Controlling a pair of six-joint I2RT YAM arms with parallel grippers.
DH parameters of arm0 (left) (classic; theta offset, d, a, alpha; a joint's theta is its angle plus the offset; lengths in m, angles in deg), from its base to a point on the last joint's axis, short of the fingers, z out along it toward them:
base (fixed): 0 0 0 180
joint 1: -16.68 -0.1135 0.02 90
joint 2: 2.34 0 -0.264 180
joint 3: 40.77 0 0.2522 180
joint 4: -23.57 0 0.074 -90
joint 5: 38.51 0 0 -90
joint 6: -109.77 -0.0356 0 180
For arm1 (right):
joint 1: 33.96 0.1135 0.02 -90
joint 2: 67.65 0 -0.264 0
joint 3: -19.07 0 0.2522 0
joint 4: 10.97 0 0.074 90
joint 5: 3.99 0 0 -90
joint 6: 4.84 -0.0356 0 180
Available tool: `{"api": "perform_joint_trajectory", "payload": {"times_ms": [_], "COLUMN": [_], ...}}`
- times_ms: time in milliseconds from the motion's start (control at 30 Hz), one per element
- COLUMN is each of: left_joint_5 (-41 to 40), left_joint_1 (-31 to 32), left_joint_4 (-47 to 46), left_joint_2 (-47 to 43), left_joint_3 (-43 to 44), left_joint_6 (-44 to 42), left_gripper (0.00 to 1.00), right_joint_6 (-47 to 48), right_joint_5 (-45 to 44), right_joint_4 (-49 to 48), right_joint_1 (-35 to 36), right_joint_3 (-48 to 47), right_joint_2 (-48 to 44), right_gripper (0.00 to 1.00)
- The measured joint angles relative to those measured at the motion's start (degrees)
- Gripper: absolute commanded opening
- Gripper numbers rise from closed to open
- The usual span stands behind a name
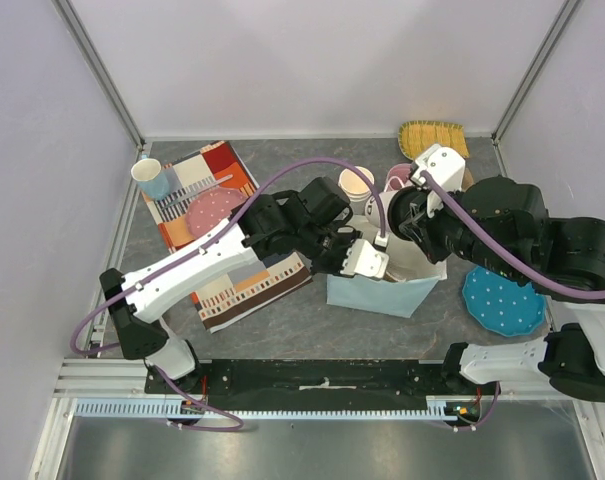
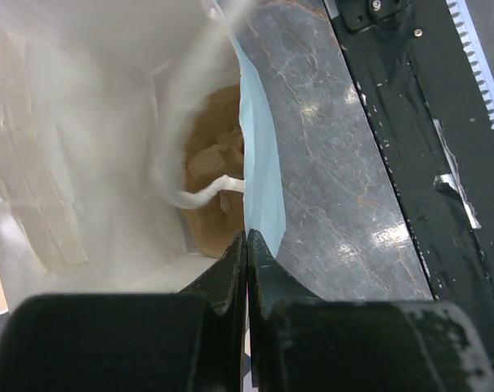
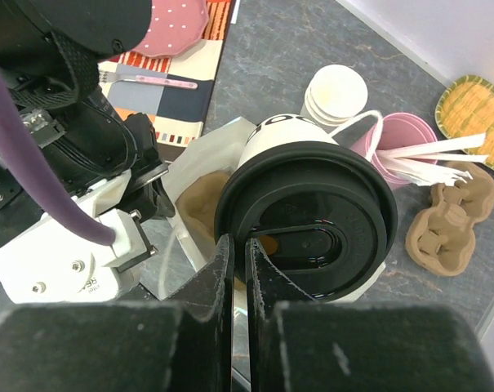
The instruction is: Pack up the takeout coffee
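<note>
The right gripper (image 3: 239, 245) pinches the black lid's rim of the takeout coffee (image 3: 308, 220), cup tilted over the open light-blue paper bag (image 1: 382, 292). The left gripper (image 2: 247, 245), fingers pressed together, clamps the bag's edge.

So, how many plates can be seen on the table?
3: a pink dotted plate on the striped placemat at left, a blue dotted plate at right, a yellow checked plate at the back right. Others may be hidden under the arms.

We can read almost no text here. The coffee cup (image 3: 273, 135) carries black lettering on its white side, but only two rounded shapes show and we cannot make out a word. Nothing else bears readable writing.
</note>
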Motion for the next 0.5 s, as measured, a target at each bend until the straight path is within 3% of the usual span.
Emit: {"api": "perform_joint_trajectory", "payload": {"times_ms": [267, 300, 333, 433, 500], "left_joint_5": [0.44, 0.42, 0.37, 0.15, 0.09], "left_joint_1": [0.04, 0.04, 0.04, 0.04, 0.04], "left_joint_4": [0.35, 0.31, 0.31, 0.28, 0.37], "left_joint_2": [-0.7, -0.7, -0.7, -0.72, -0.81], "left_joint_3": [-1.68, -1.79, -1.99, -2.34, -2.45], "left_joint_6": [0.02, 0.02, 0.02, 0.13, 0.2], "left_gripper": [0.05, 0.11, 0.25, 0.47, 0.52], "right_joint_6": [0.85, 0.94, 1.01, 1.16, 1.2], "right_joint_5": [3.76, 4.35, 4.92, 6.16, 6.69], "right_joint_4": [0.0, 0.0, 0.0, -0.04, -0.02], "right_joint_1": [0.0, 0.0, 0.0, 0.0, 0.0], "right_joint_3": [0.0, 0.0, 0.02, 0.35, 1.11], "right_joint_2": [1.44, 1.64, 1.77, 1.95, 1.95], "right_gripper": [0.03, 0.03, 0.03, 0.03, 0.03]}}
